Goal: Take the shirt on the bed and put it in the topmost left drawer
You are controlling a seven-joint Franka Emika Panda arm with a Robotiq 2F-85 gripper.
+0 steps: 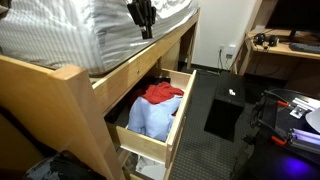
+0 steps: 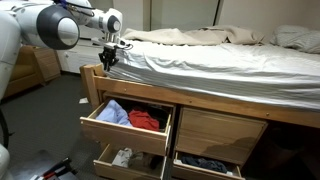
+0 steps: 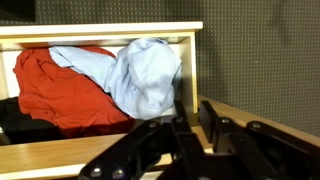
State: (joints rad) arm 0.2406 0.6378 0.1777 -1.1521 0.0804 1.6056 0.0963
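Note:
The light blue shirt [image 1: 155, 120] lies bunched in the open topmost left drawer [image 1: 150, 146], partly over a red garment [image 1: 160, 93]. Shirt [image 2: 113, 112], red garment [image 2: 146, 121] and drawer [image 2: 125, 137] also show in an exterior view. In the wrist view the shirt [image 3: 146, 75] drapes over the red garment [image 3: 60, 88] inside the drawer [image 3: 100, 28]. My gripper [image 1: 145, 30] hangs above the bed's edge, over the drawer, with fingers close together and nothing between them. It also shows in an exterior view [image 2: 108, 62] and in the wrist view [image 3: 192, 115].
The bed [image 2: 220, 60] has a rumpled striped sheet. Below the top drawer a second drawer [image 2: 130, 160] and a lower right drawer [image 2: 205, 165] stand open with clothes. A black box [image 1: 225, 110] sits on the floor near a desk [image 1: 290, 48].

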